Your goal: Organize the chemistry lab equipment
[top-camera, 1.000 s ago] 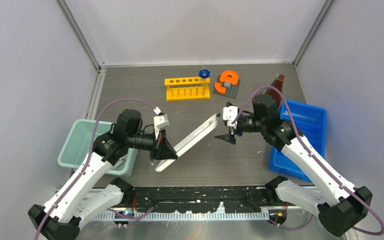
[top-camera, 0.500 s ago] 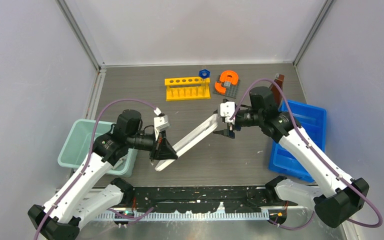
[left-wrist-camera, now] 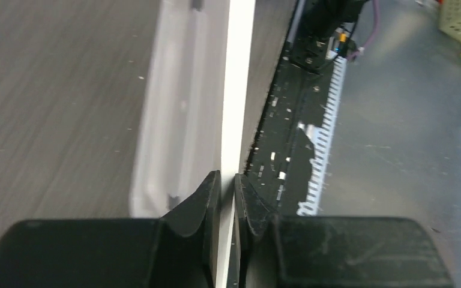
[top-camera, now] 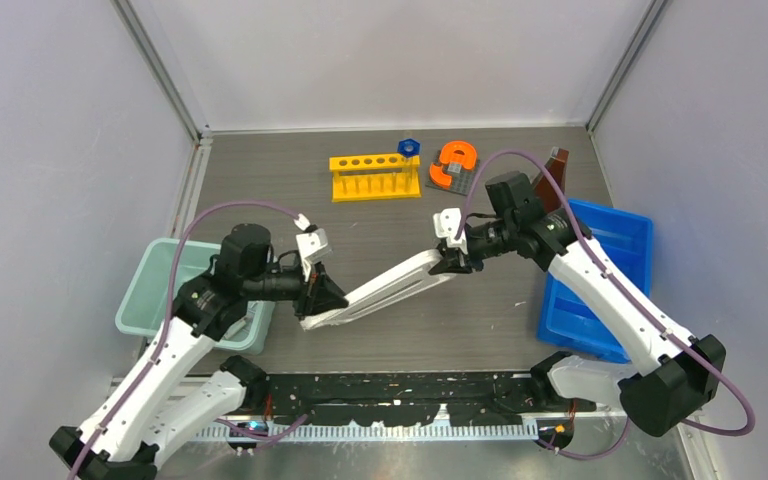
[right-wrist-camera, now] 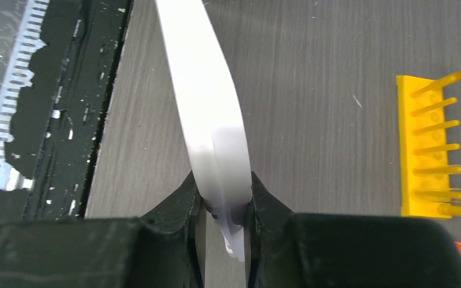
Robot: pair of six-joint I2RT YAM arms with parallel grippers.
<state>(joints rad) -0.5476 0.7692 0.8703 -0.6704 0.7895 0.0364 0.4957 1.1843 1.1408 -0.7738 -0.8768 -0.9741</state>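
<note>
**Item 1. Long white strip** (top-camera: 390, 285). Plain flat piece with a raised rib along one face. It was held at both ends above the middle of the bench (top-camera: 260, 190), running from lower left to upper right. Whether any part touched the bench could not be told.

**Item 2. Left fingers** (top-camera: 322, 297). Black, nearly closed. They pinched the strip's thin edge at its near end, and the left wrist view showed both pads (left-wrist-camera: 207, 198) pressed against it.

**Item 3. Right fingers** (top-camera: 450, 264). Black, closed partway. They clamped the two flat faces of the strip's far end, and the rounded tip of the strip (right-wrist-camera: 210, 102) poked out behind the pads (right-wrist-camera: 186, 198).

**Item 4. Yellow six-hole rack** (top-camera: 374, 176). Stood upright at the back of the bench.

**Item 5. Blue hexagonal piece** (top-camera: 409, 147). Sat atop a clear tube in the rack's right end.

**Item 6. Orange horseshoe piece** (top-camera: 455, 160). Sat on a grey base (top-camera: 468, 184), right of the rack.

**Item 7. Brown flask** (top-camera: 557, 165). Stood at the back right, near the far corner of the blue tray (top-camera: 620, 240).

**Item 8. Green tub** (top-camera: 150, 290). Sat at the left edge of the bench, partly under the left arm.
</note>
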